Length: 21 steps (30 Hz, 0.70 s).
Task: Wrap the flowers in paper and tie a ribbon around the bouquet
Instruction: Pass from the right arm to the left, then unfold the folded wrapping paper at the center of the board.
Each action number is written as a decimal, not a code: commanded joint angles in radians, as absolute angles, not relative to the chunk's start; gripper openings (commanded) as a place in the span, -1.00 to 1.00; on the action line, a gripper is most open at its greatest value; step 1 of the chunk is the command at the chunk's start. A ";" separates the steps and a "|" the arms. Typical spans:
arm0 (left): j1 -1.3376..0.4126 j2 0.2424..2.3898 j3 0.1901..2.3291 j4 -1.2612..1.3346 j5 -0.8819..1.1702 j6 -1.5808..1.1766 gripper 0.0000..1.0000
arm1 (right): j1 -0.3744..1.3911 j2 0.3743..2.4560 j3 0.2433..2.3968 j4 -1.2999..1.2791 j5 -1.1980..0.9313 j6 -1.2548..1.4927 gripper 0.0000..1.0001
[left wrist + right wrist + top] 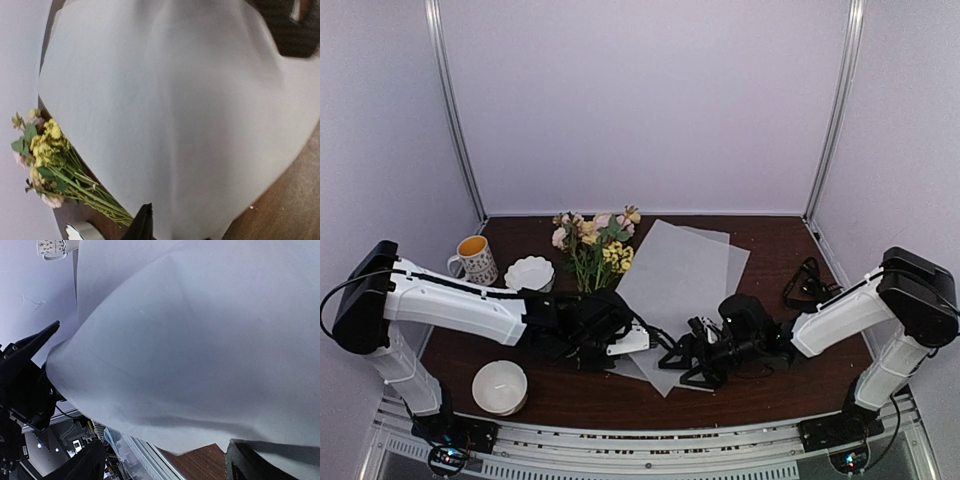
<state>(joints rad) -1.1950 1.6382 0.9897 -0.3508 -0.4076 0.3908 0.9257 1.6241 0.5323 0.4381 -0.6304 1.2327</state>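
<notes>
One paper (680, 270) edge at right claw (688, 362)

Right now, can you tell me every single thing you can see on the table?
flowers: one bunch, pink and yellow with green stems, back middle, left of the paper.
paper: one sheet or two overlapping, frosted white, middle of the table.
ribbon: one, black, loose heap, back right.
mug: one, white with a pattern, orange inside, back left.
scalloped bowl: one, white, right of the mug.
round bowl: one, white, front left.
table: one, dark brown wood.
left gripper: one, black, at the paper's near left edge.
right gripper: one, black, jaws wide open, at the paper's near corner.
</notes>
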 commanded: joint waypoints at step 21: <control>-0.931 1.107 0.703 0.116 -0.163 -0.491 -1.00 | 0.415 1.134 0.793 -0.522 -0.431 0.630 0.81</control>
